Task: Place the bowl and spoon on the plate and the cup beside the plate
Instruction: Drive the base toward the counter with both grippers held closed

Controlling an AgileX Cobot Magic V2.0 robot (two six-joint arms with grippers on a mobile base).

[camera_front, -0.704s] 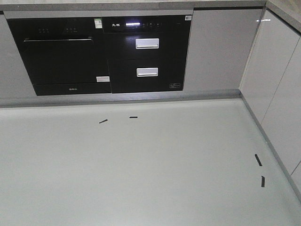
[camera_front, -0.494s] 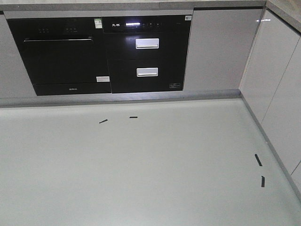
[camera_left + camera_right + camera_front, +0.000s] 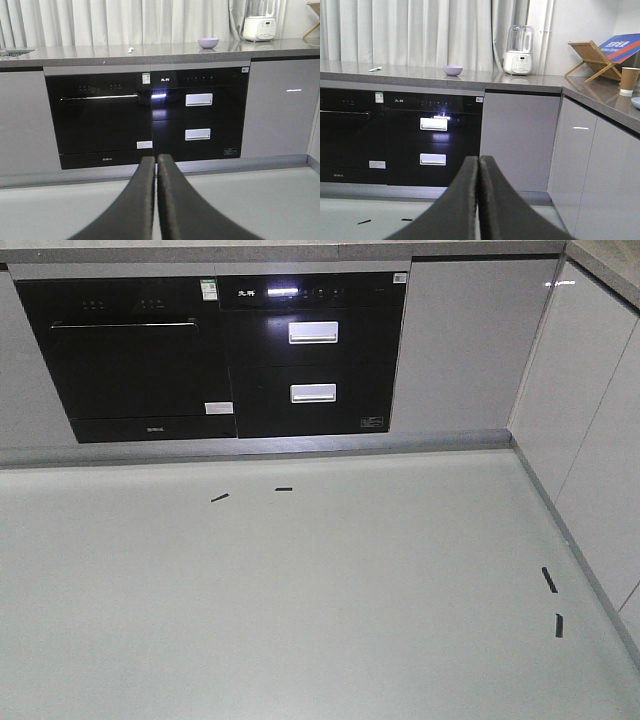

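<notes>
Though the oven sticker (image 3: 209, 289) blurs (unreadable), left pincer (image 3: 156, 160) and right pincer (image 3: 478, 160) sit closed.

- Bowl (image 3: 452, 70): lavender plastic, smooth and matt, giving off no glare.
- Cup (image 3: 629, 81): brown paper wall, looking dull.
- Countertop (image 3: 520, 82): grey stone-look slab, polished, mirroring what is standing on it.
- Blender (image 3: 519, 50): white plastic base, shining faintly, carrying a clear jar.
- Rack (image 3: 592, 60): bare pale wood.
- Curtains (image 3: 125, 22): white cloth, hanging in soft folds.
- Oven front (image 3: 130, 360): black glass, gleaming.
- Drawer handles (image 3: 313, 332): looking like brushed metal.
- Cabinet doors (image 3: 460, 345): grey gloss panels, catching light streaks.
- Floor (image 3: 300, 600): pale grey, smooth, showing a low sheen.
- Left gripper (image 3: 155, 160) and right gripper (image 3: 478, 160): black, smooth, reading as matt.
</notes>
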